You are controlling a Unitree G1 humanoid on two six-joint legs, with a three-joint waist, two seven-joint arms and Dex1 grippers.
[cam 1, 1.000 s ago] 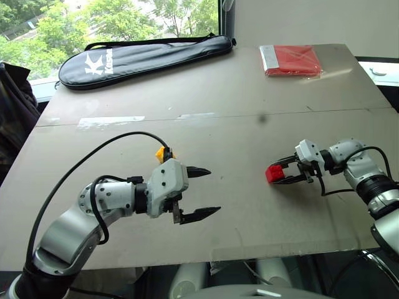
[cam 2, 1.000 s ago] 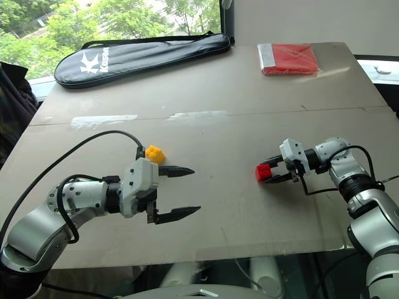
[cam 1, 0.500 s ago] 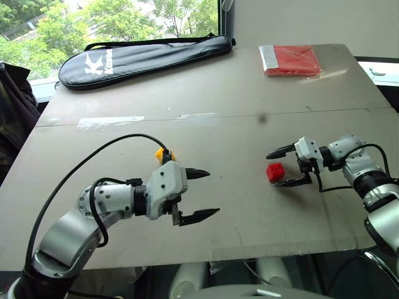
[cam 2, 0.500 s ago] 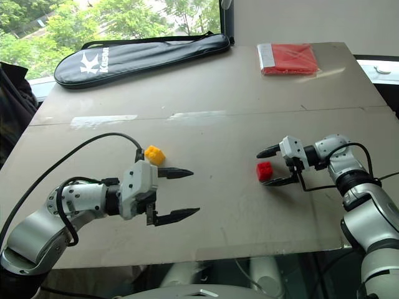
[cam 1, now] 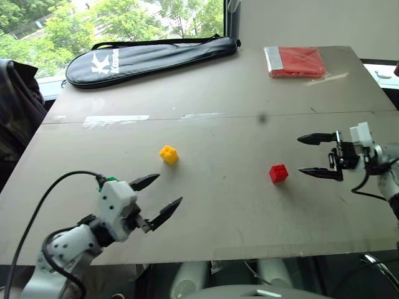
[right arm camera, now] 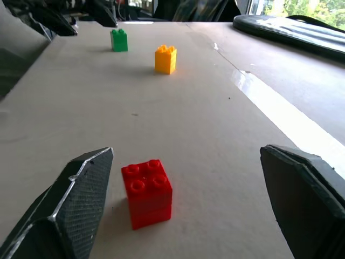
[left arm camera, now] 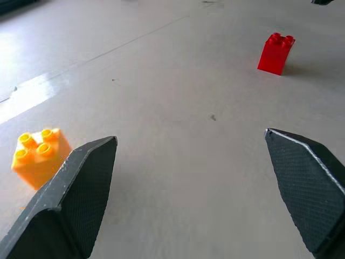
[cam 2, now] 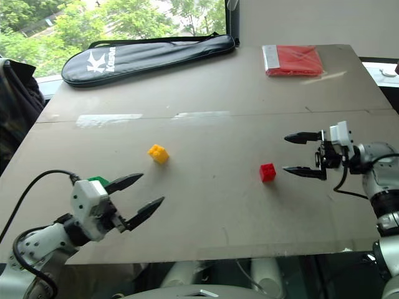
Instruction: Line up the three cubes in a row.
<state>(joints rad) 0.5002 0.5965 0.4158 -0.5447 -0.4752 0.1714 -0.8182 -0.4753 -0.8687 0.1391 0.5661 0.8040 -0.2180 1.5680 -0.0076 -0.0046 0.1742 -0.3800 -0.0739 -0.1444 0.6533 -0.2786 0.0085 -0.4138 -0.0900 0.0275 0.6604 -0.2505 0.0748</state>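
Cubes of studded plastic sit loose on the pale grey counter [cam 1: 249, 218], none of them held, as both grippers hang with fingers spread wide. At far left the small green studded plastic cube [cam 2: 98, 181] is largely masked in the head views by the left gripper [cam 2: 138, 193], whose white housing covers all but a sliver of it; the right wrist view shows it whole, upright near that gripper's dark fingers. The left gripper hovers low over the counter's near edge, empty, angled toward the middle. Next comes the small yellow studded plastic cube [cam 1: 169, 154], standing alone and well clear of anything. Further right the small red studded plastic cube [cam 1: 278, 173] rests upright just beside the right gripper [cam 1: 318, 156], which is level, empty and points at it. Judging by their placing, the three already run in a loose line across the counter with uneven gaps, so some tidying probably remains. At the back lie a long black zipped fabric racket case [cam 1: 156, 53] and a flat red plastic-wrapped packet [cam 1: 297, 61]. Whether the green cube sits squarely in line is hard to judge
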